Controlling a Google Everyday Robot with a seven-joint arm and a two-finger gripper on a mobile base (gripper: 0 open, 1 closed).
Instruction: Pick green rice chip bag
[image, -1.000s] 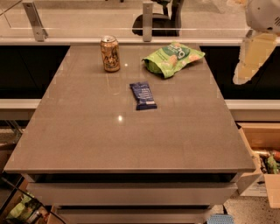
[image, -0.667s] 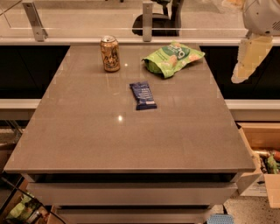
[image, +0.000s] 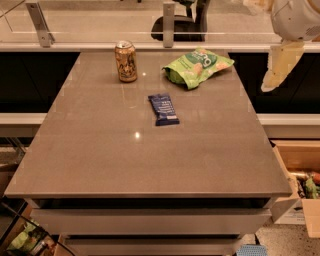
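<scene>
The green rice chip bag (image: 198, 66) lies flat at the far right of the grey table (image: 150, 160), a crinkly light-green pouch with a darker round logo. My gripper (image: 279, 70) hangs from the white arm at the upper right. It is above and beyond the table's right edge, to the right of the bag and apart from it. It holds nothing that I can see.
A gold drink can (image: 126, 61) stands at the far left of the table. A dark-blue wrapped bar (image: 163, 109) lies near the middle. A glass rail with metal posts (image: 169, 20) runs behind the table. An open cardboard box (image: 300, 175) sits on the floor at the right.
My gripper has drifted slightly to the left, toward the table's right edge. The bag, can and bar have not moved.
</scene>
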